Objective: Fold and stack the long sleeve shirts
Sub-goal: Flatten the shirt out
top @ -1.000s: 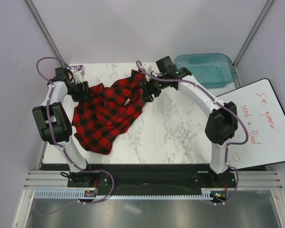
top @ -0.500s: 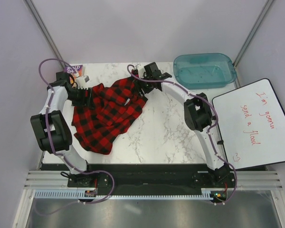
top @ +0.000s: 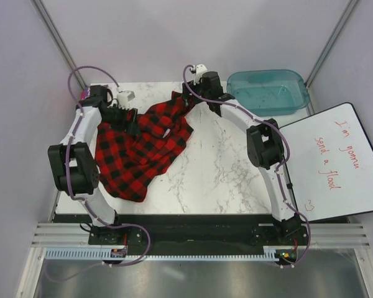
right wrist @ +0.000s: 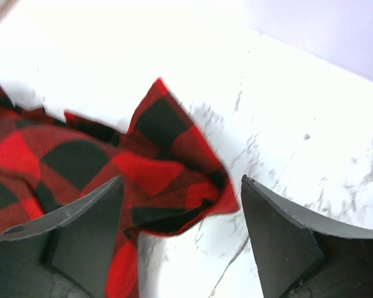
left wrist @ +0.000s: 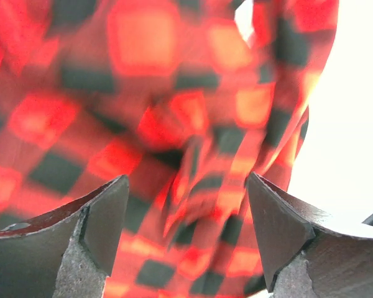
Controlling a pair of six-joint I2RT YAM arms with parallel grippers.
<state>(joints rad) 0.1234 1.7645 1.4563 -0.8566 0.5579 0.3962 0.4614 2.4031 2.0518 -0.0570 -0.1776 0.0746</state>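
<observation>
Both my wrists have shifted since a moment ago, the left sliding rightward over the long sleeve shirt (top: 140, 149), the right drawing toward the far edge. The shirt is a rumpled red-and-black check heap on the left half of the tabletop (top: 236, 180), its near hem close to the near edge, with bare marble open to its right. My left gripper (left wrist: 186, 186) hangs released over blurred folds. My right gripper (right wrist: 183, 186), jaws spread, frames the shirt's far corner. A teal bin (top: 267, 90) sits far right.
</observation>
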